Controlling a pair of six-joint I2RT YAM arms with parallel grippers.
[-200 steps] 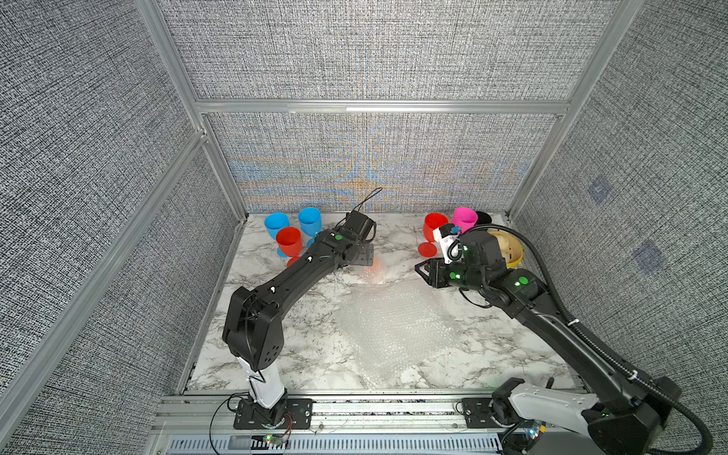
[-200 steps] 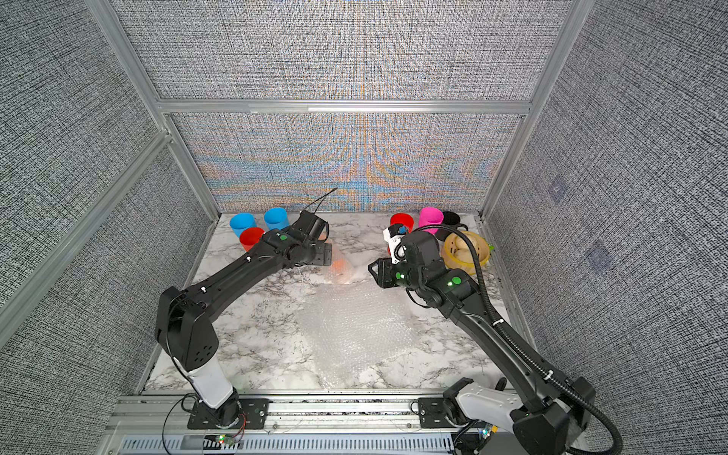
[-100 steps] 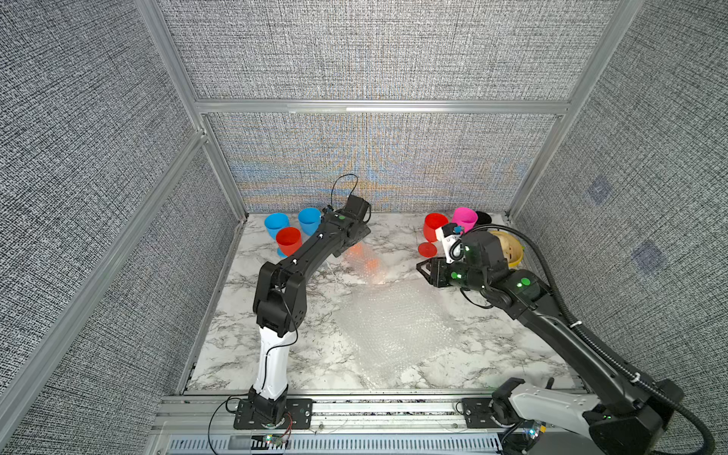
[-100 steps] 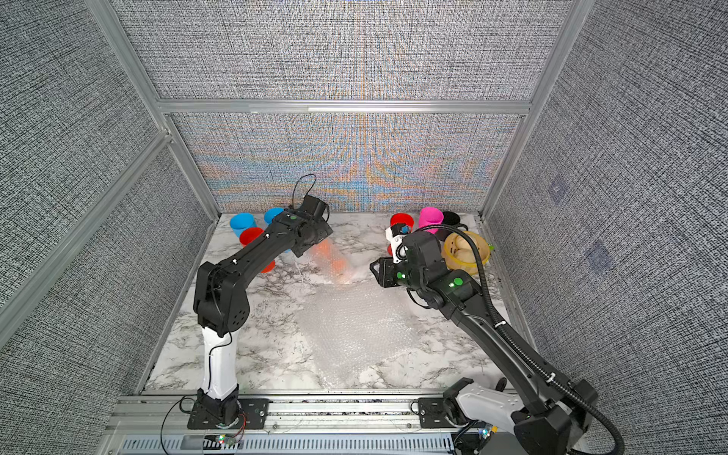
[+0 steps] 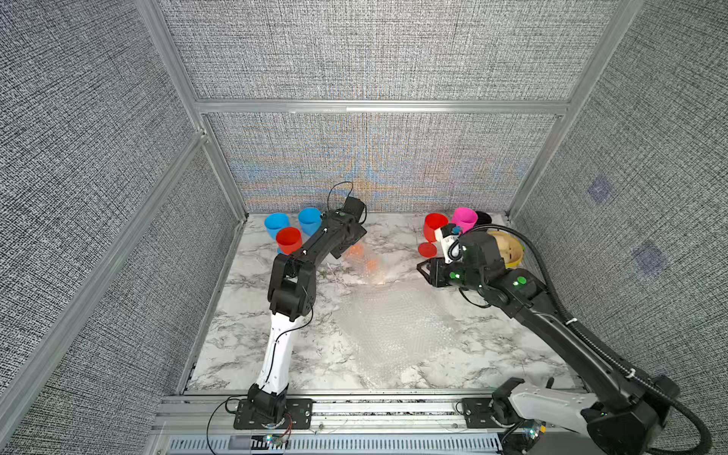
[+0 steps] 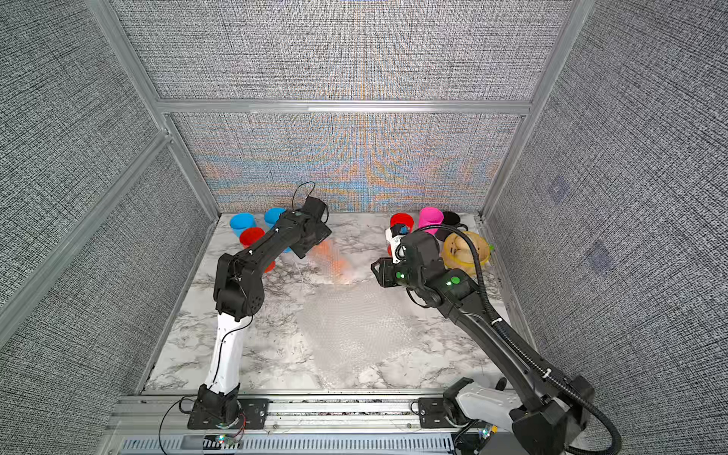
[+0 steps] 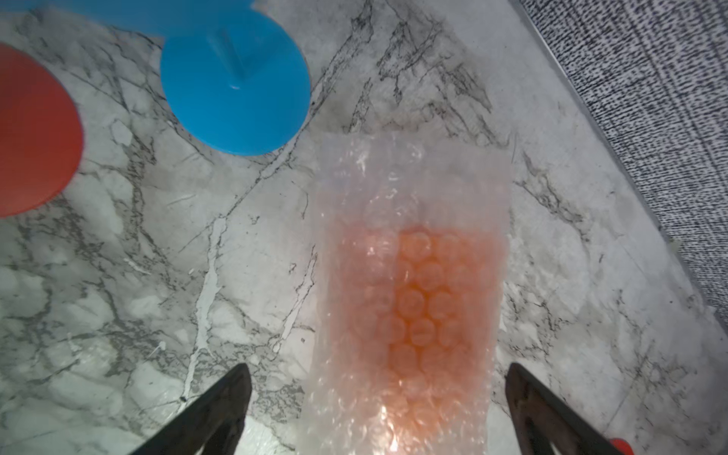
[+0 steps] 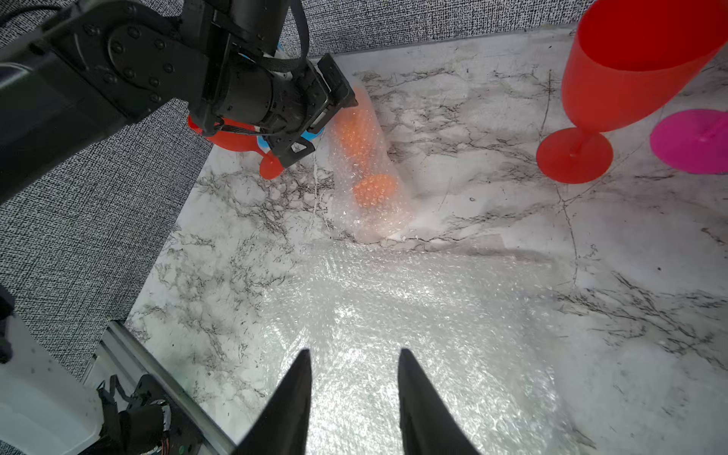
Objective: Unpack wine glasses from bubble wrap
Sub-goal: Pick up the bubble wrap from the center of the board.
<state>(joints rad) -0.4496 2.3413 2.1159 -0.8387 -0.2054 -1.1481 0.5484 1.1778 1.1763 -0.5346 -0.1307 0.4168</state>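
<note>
An orange wine glass lies on its side rolled in bubble wrap (image 5: 364,262) (image 6: 333,262) (image 7: 417,299) (image 8: 366,165) at the back middle of the table. My left gripper (image 7: 378,370) (image 5: 346,246) is open, one finger on each side of the roll's end, touching nothing. Flat bubble wrap sheets (image 5: 390,323) (image 8: 394,315) lie spread in the middle. My right gripper (image 8: 354,352) (image 5: 423,270) hangs above their far right edge, partly open and empty. Bare glasses stand at the back: two blue (image 5: 277,224) (image 5: 309,220) and one red (image 5: 288,239) on the left, one red (image 5: 435,226) and one pink (image 5: 464,218) on the right.
A black mug (image 5: 483,217) and a yellow bowl-like thing (image 5: 506,248) sit in the back right corner behind my right arm. Grey fabric walls close three sides. A metal rail (image 5: 354,405) runs along the front edge.
My left arm has leaned forward, its gripper turning and coming down at the wrapped orange glass. The right arm has not moved.
</note>
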